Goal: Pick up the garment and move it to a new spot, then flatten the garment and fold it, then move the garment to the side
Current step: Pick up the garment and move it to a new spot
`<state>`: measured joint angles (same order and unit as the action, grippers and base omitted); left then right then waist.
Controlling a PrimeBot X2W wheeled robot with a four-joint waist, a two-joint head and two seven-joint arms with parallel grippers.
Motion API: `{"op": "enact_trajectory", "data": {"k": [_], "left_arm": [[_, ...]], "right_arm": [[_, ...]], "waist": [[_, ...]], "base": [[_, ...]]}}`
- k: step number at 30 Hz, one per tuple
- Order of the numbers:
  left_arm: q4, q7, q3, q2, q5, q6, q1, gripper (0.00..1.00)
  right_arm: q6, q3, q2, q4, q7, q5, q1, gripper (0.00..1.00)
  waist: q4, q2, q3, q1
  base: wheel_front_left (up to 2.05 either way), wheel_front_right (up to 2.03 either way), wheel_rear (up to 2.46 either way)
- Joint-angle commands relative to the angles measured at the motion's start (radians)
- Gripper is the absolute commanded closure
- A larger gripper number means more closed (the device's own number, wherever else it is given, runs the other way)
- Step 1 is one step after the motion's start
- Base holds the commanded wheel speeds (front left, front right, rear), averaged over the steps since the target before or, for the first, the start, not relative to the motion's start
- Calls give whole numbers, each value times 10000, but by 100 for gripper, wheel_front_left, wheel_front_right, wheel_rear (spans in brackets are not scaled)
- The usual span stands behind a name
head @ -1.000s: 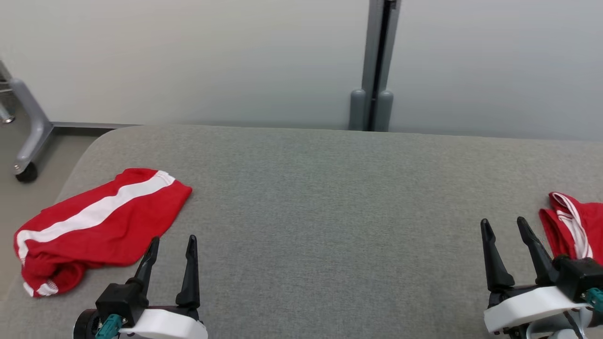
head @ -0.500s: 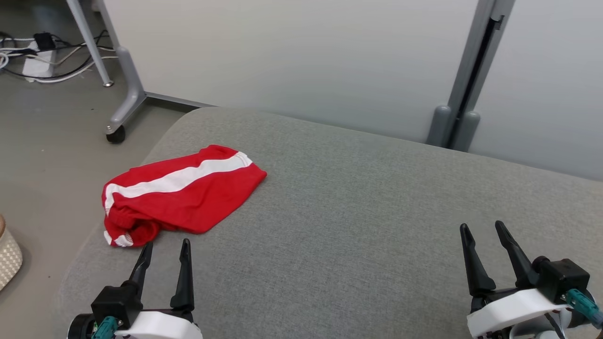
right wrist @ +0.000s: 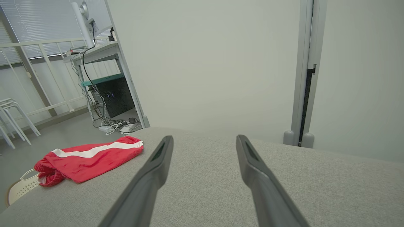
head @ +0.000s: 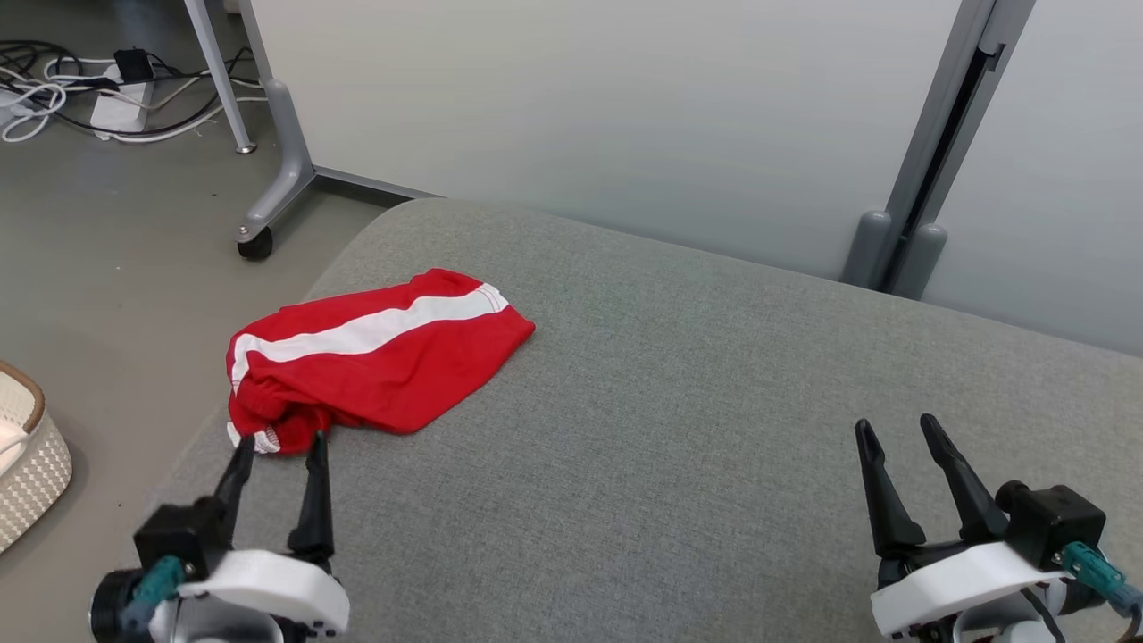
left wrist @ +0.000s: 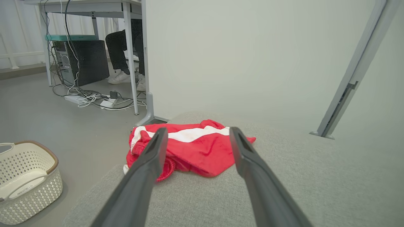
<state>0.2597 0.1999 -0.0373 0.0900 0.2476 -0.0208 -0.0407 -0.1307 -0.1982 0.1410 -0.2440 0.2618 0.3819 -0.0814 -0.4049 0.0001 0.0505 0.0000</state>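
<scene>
Hovering left gripper (head: 282, 439): I am seeing its two dark fingers standing apart with nothing between them at the near left, tips pointing at the near edge of the garment (head: 384, 357); I cannot tell whether they are touching the cloth.
right gripper (head: 895, 421): it is hanging at the near right with its fingers spread as well, holding nothing, over bare grey fabric and well apart from the garment.
garment: red shorts with a white stripe are lying rumpled on the left end of the padded surface (head: 696, 402), just beyond the left gripper, the bunched end facing near-left and the flatter end reaching toward the far right.
padded surface: grey woven cushion is stretching left to right under both grippers, its left corner rounding off beside the garment.
basket (head: 31, 464): a white perforated basket with a brown rim is sitting on the floor, left of the padded surface.
desk leg (head: 284, 161): a grey leg on a black caster is standing on the floor beyond the garment.
cables (head: 54, 89): white and black leads are trailing at the far left.
partition (head: 580, 107): a pale panel is running along the far side, with a grey post (head: 946, 134) at its right.
</scene>
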Motion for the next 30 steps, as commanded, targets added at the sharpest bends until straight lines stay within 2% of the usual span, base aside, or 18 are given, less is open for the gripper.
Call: {"op": "enact_trajectory", "data": {"k": [1, 6, 9, 15, 22, 30], "left_arm": [[-28, -141, 79, 66, 102, -47, -268, 0], [13, -1770, 526, 499, 841, -183, -1369, 0], [197, -2728, 927, 956, 1386, -308, -2176, 0], [1403, -4115, 1406, 1690, 2139, -438, -3754, 0], [3805, -4983, 1853, 2369, 2824, -566, -5232, 0], [6526, -5187, 1756, 2672, 2940, -691, -5937, 0]], "right_arm": [[-3, 19, 104, 36, 42, 92, -116, 0], [-3, -110, 298, 208, 42, 10, -373, 0], [-3, -188, 446, 265, 42, 0, -593, 0], [-3, -288, 742, 365, 42, -6, -1096, 0], [-3, -455, 1015, 466, 39, 11, -1753, 0], [-3, -561, 1214, 517, 39, 56, -2246, 0]], "waist": [[38, -1, -45, 0], [297, -1, -538, 0], [558, -1, -975, 0], [1155, -1, -1861, 0], [1949, -1, -2947, 0], [2624, -1, -3773, 0]], "base": [[0, 0, 0], [0, 0, 0], [0, 0, 0], [0, 0, 0], [0, 0, 0], [0, 0, 0]]}}
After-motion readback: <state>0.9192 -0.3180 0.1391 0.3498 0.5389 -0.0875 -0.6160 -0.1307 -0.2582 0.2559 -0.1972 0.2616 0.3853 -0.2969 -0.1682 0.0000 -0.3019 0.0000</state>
